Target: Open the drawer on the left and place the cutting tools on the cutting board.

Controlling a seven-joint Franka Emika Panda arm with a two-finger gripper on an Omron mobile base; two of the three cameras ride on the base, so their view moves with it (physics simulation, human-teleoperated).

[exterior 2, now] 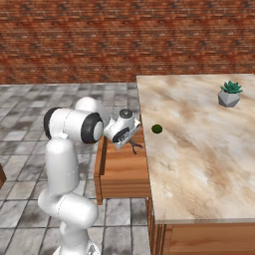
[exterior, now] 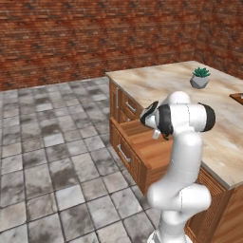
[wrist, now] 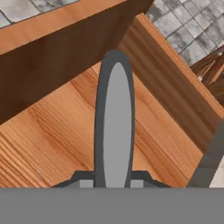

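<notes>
The drawer [exterior: 142, 142] under the counter's left end stands pulled out, its silver bar handle [exterior: 124, 153] facing the tiled floor. My gripper [exterior 2: 132, 142] hangs over the open drawer [exterior 2: 122, 169], shut on a slim dark-grey cutting tool [exterior 2: 135, 146] whose forked end points down. Seen from the hand, the tool [wrist: 114, 118] rises as a long grey and silver shape from between the fingertips [wrist: 81, 179], above the drawer's wooden floor [wrist: 48, 140]. A flat brown sliver [exterior: 238, 98] lies on the counter at the right border; I cannot tell whether it is the cutting board.
A small green round fruit [exterior 2: 157, 128] sits on the marble counter [exterior 2: 199, 149] near its left edge, close to my hand. A potted plant [exterior 2: 230, 94] stands at the counter's far side. Tiled floor [exterior: 52, 156] spreads out left of the cabinets, and a brick wall runs behind.
</notes>
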